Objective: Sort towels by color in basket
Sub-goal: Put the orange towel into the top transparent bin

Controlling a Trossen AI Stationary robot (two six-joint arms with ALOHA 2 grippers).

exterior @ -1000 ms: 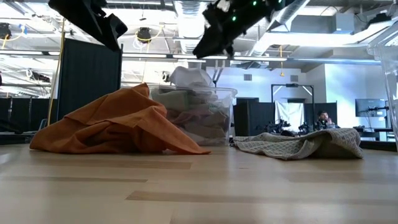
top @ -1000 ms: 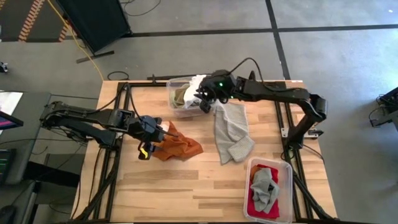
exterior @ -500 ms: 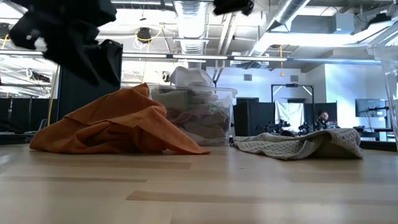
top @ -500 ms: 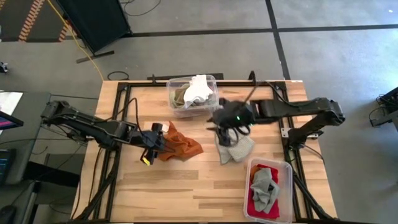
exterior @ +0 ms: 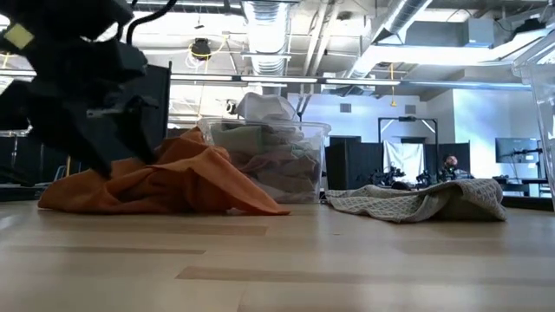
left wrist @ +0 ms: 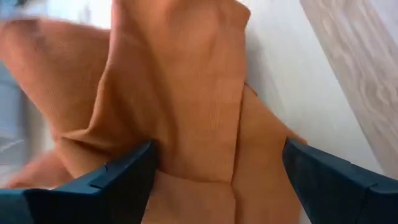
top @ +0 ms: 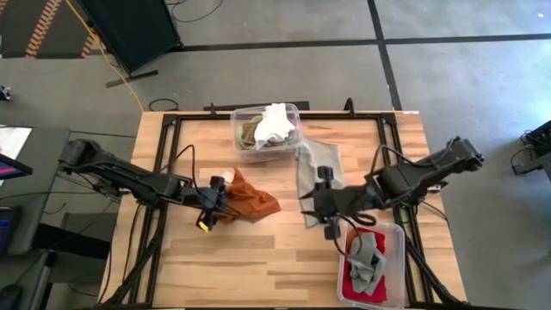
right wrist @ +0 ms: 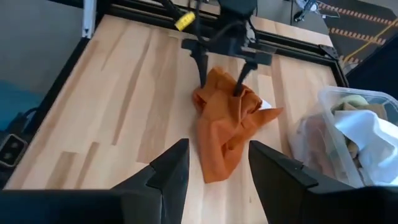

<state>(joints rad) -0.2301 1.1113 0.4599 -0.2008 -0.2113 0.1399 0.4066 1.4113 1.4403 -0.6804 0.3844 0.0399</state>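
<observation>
LEFT: left gripper (top: 215, 204) spread wide, fingers straddling the rust-orange towel (top: 250, 201) mid-table | HOW: sink onto the thick fold, then pinch (edges slip) | RIGHT: right gripper (top: 328, 205) part-open, empty, above the grey towel (top: 315, 175) | CHANGE: a second ago it hovered at the far bin (top: 250, 155)

The crumpled towel (top: 247, 202) on the light wood table (top: 258, 258) was rust-orange. The flat towel (top: 317, 172) was grey. In the clear bin (top: 267, 131) lay a white towel (top: 274, 122) over an olive one (top: 249, 133). The other bin (top: 370, 263) held a grey towel (top: 365, 258) on a red one (top: 348, 277).
</observation>
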